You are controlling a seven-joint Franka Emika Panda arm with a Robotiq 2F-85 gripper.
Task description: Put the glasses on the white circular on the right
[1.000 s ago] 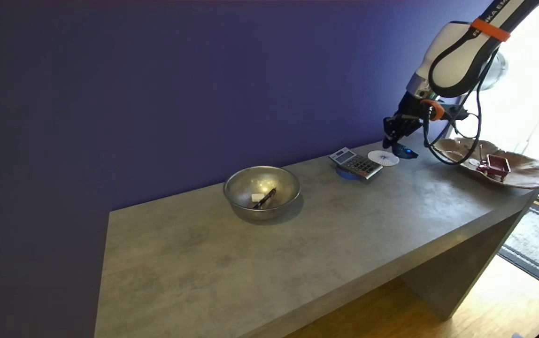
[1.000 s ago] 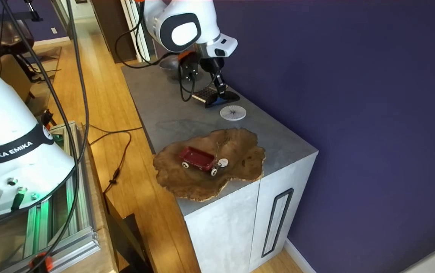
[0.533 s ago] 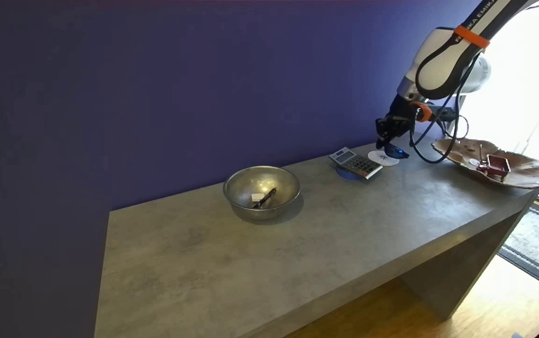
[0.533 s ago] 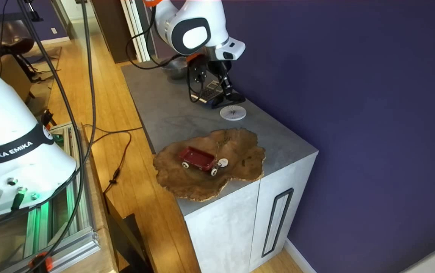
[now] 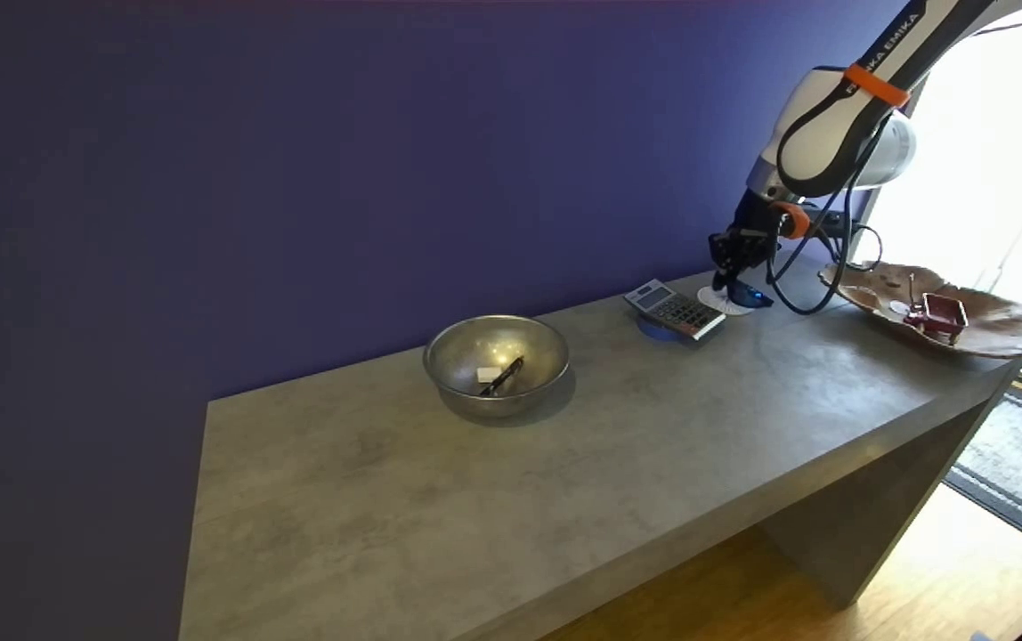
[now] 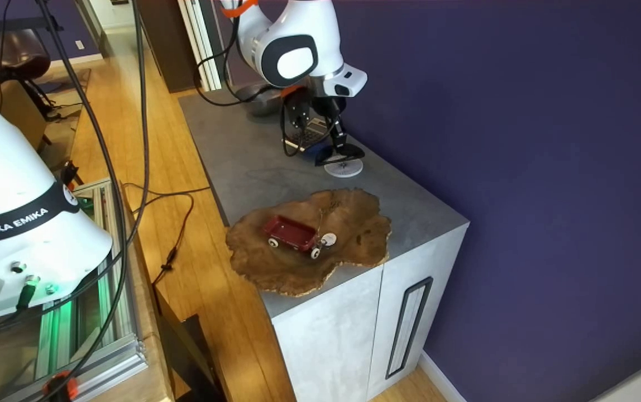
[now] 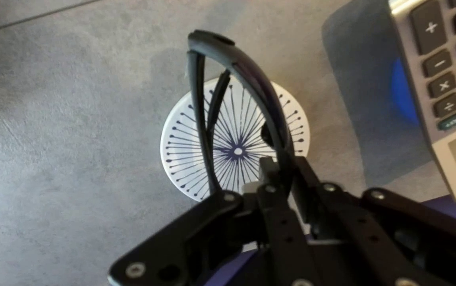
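The glasses are dark with a black frame and blue lenses; they show in both exterior views (image 5: 750,295) (image 6: 355,151) and in the wrist view (image 7: 248,75). My gripper (image 7: 285,165) is shut on one side of the frame; it also shows in both exterior views (image 5: 725,272) (image 6: 340,142). The white circular is a flat white disc with a dark radial pattern (image 7: 238,151); it lies on the table, partly covered by the glasses, in both exterior views (image 5: 713,301) (image 6: 344,170). The glasses hang over the disc; whether they touch it I cannot tell.
A calculator (image 5: 678,310) rests tilted on a blue round thing (image 5: 656,330) beside the disc. A metal bowl (image 5: 475,338) holds a white block and a dark pen. A brown plate (image 6: 354,223) carries a red toy wagon (image 6: 291,232). A purple wall (image 5: 386,178) runs behind.
My gripper has moved with the glasses, leftward and down in an exterior view. The glasses have come from beside the disc to over it and sit lower. The other objects have stayed put.
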